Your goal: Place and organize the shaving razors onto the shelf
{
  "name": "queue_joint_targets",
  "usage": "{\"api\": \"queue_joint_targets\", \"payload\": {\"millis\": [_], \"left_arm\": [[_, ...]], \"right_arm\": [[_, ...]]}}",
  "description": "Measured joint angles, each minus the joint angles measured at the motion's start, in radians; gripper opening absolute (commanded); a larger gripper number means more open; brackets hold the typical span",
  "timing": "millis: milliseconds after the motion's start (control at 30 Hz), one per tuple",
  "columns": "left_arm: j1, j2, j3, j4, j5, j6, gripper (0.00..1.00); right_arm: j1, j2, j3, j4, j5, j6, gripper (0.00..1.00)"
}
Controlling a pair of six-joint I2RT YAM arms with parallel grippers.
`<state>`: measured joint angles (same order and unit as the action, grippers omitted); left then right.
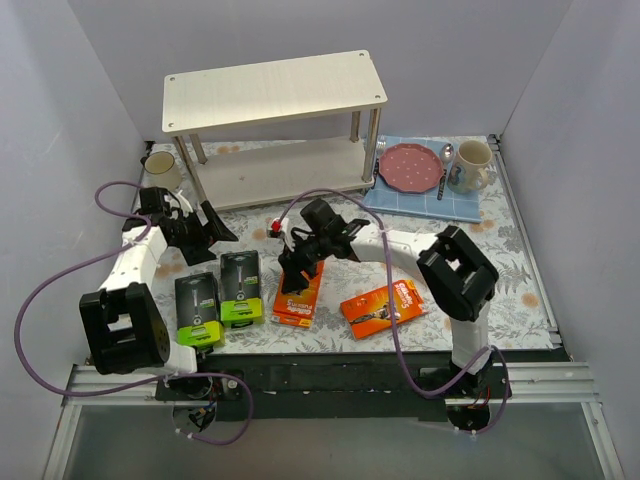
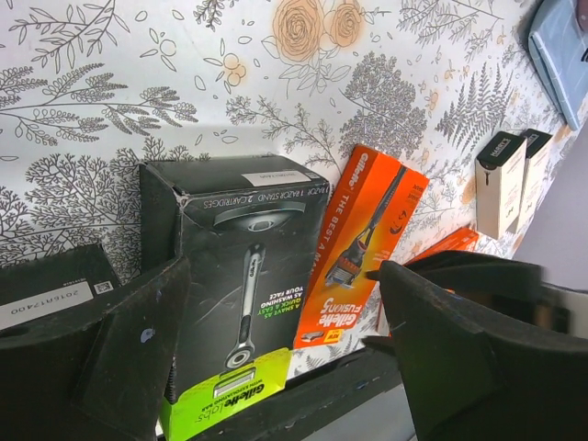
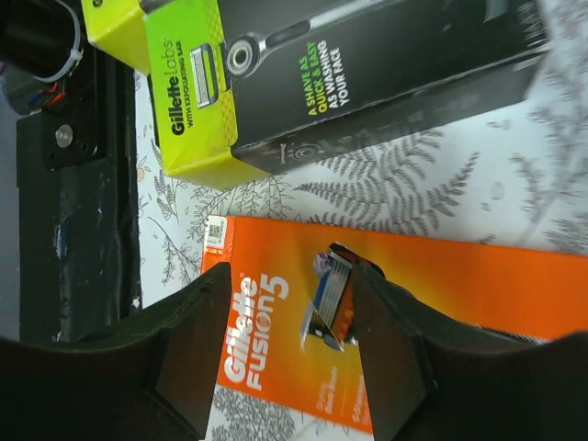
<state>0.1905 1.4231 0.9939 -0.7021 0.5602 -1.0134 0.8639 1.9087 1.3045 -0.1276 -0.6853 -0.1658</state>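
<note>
Two black-and-lime-green shaving razors (image 1: 197, 308) (image 1: 241, 287) lie side by side near the front left. Beside them lie two orange packs (image 1: 298, 298) (image 1: 383, 305). My right gripper (image 1: 298, 262) (image 3: 289, 285) hovers open just above the left orange pack (image 3: 459, 285), its fingers straddling the pictured razor head. My left gripper (image 1: 207, 232) (image 2: 280, 276) is open and holds nothing, behind the black packs; its view shows two black packs (image 2: 239, 266), an orange pack (image 2: 363, 239) and two white boxes (image 2: 501, 184) (image 2: 533, 156) standing upright. The shelf (image 1: 275, 88) stands at the back, both boards bare.
A blue mat (image 1: 425, 200) at the back right carries a red plate (image 1: 410, 165), a spoon (image 1: 445, 160) and a mug (image 1: 472, 165). Another mug (image 1: 163, 168) stands left of the shelf. Grey walls close in both sides.
</note>
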Motion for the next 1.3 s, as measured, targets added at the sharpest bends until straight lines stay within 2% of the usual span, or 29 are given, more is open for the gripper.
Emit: {"api": "queue_joint_targets", "payload": {"millis": [167, 367, 600, 800, 967, 1100, 1300], "left_arm": [[0.0, -0.05, -0.039, 0.021, 0.005, -0.002, 0.84], [0.0, -0.142, -0.109, 0.041, 0.032, -0.019, 0.84], [0.0, -0.169, -0.144, 0.024, 0.041, -0.028, 0.84], [0.0, -0.152, -0.144, -0.006, 0.029, -0.023, 0.83], [-0.005, -0.107, -0.146, -0.014, 0.014, -0.024, 0.81], [-0.031, -0.069, -0.146, -0.029, 0.001, -0.032, 0.77], [-0.126, -0.025, -0.142, -0.025, 0.019, -0.047, 0.63]], "right_arm": [[0.043, 0.115, 0.037, 0.008, -0.023, 0.008, 0.6], [0.074, 0.178, 0.157, 0.003, -0.024, -0.058, 0.61], [0.083, 0.188, 0.112, -0.042, 0.014, -0.209, 0.6], [0.075, 0.086, -0.034, -0.077, 0.069, -0.342, 0.59], [-0.004, 0.001, -0.119, -0.137, 0.114, -0.389, 0.61], [-0.085, -0.05, -0.142, -0.198, 0.149, -0.377, 0.64], [-0.104, -0.174, -0.145, -0.215, 0.156, -0.295, 0.71]]}}
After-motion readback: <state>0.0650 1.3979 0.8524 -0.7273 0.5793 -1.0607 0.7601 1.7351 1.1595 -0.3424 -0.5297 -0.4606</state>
